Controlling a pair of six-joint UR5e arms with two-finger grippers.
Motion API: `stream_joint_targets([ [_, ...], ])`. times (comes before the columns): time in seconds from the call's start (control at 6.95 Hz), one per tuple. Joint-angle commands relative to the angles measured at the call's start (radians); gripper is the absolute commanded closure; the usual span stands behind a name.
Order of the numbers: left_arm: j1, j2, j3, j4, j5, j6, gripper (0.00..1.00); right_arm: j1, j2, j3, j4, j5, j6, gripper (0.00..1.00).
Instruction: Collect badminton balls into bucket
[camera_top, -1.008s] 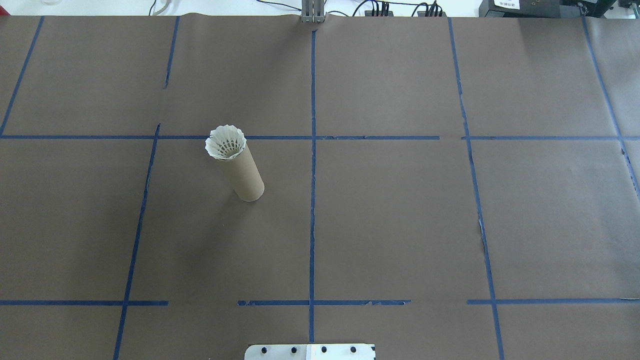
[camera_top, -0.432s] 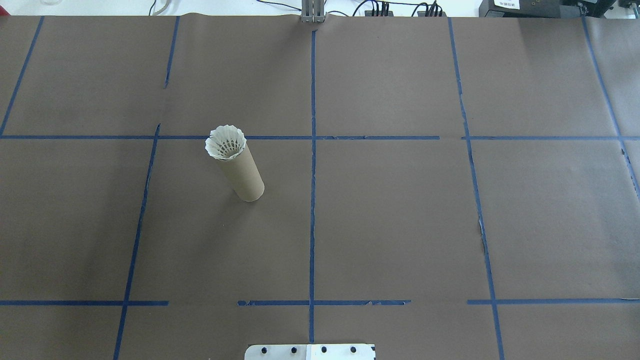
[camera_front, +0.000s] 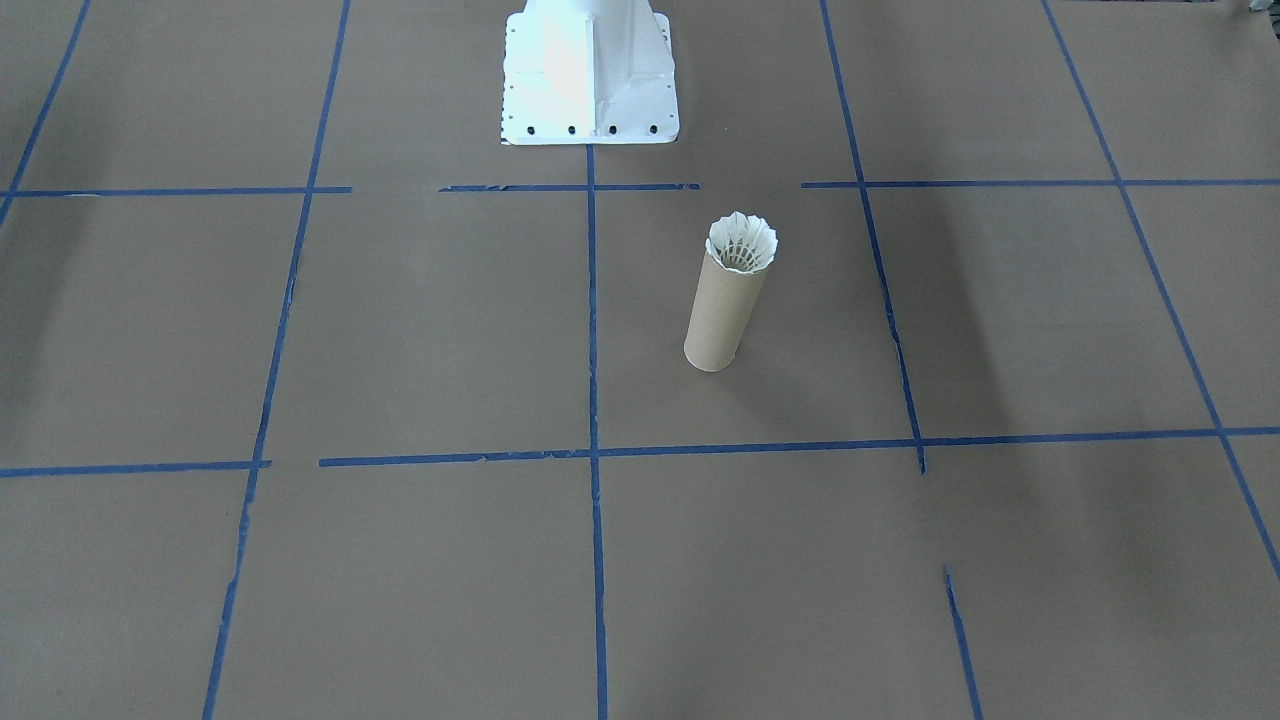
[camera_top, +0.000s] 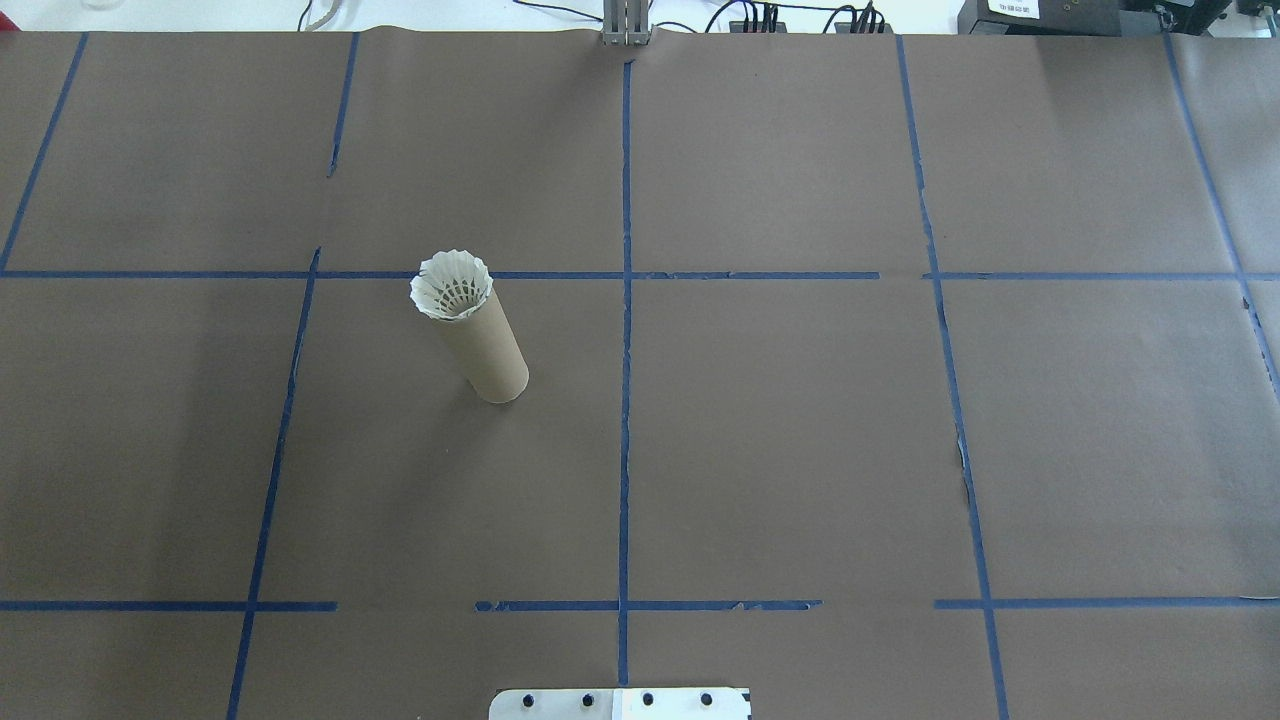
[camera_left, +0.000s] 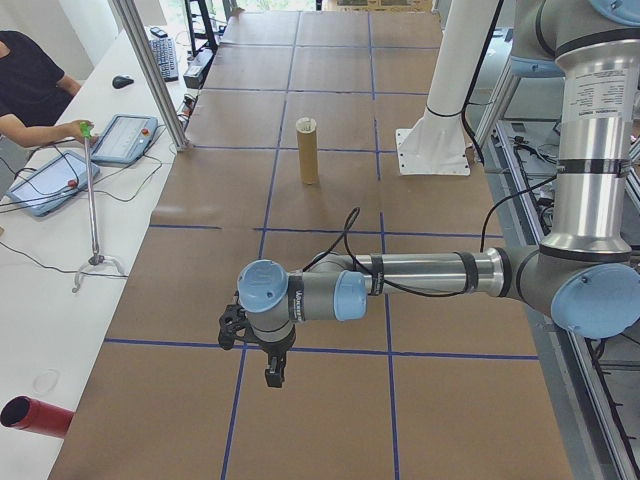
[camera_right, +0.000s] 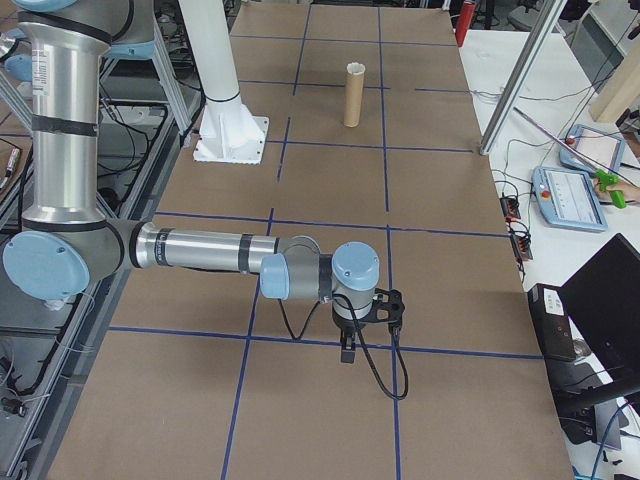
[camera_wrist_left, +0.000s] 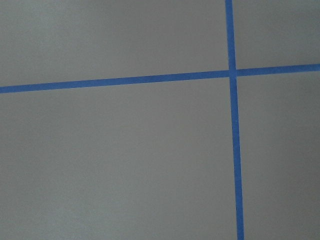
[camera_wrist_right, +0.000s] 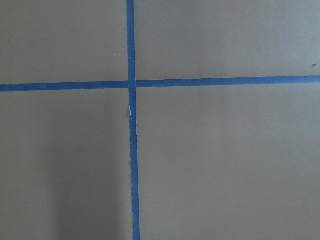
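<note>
**Q:** Where do the task's things stand?

**A:** The cardboard tube (camera_top: 485, 345) stands upright on the brown paper table cover (camera_top: 800, 450), on the robot's left half, just beside the blue tape line (camera_top: 625, 400) that runs down the middle. The feather shuttlecock (camera_top: 452, 285) sits in the tube's mouth, cork end down, its white skirt flaring above the rim. The front-facing view shows the same: shuttlecock (camera_front: 742, 242) seated in the tube (camera_front: 722, 315), in front of the white robot base (camera_front: 588, 75).

**Q:** Which step is in hand?

**A:** Judged from this layout, the insertion is done. No other shuttlecock lies on the cover in any view, so the task appears complete or nearly so.

**Q:** Where are the arms, and how do the jaws stand?

**A:** The left gripper (camera_left: 272, 372) hangs over the near end of the table, well apart from the tube (camera_left: 307, 150). The right gripper (camera_right: 347, 350) hangs likewise at the opposite end, well apart from the tube (camera_right: 353, 95). Both appear only in the side views, so whether their jaws are open or closed cannot be told; nothing is seen in either. Each wrist camera shows only paper and tape.

**Q:** What does the next move call for?

**A:** Probably nothing but holding clear. If the skirt should sit deeper, a light downward press would serve, without tipping the narrow tube.
</note>
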Motion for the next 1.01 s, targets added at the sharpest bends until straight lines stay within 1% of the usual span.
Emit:
stream_joint_targets([
  [0.0,0.007,-0.014,-0.033,-0.008,-0.058,-0.062,0.0,0.0,0.0,0.0,0.0,0.0,0.0,0.0],
  [0.14,0.016,-0.014,-0.033,-0.009,-0.059,-0.063,0.0,0.0,0.0,0.0,0.0,0.0,0.0,0.0],
  [0.29,0.049,-0.014,-0.034,-0.009,-0.059,-0.063,0.0,0.0,0.0,0.0,0.0,0.0,0.0,0.0],
  [0.86,0.065,-0.016,-0.047,-0.008,-0.054,-0.061,0.0,0.0,0.0,0.0,0.0,0.0,0.0,0.0],
])
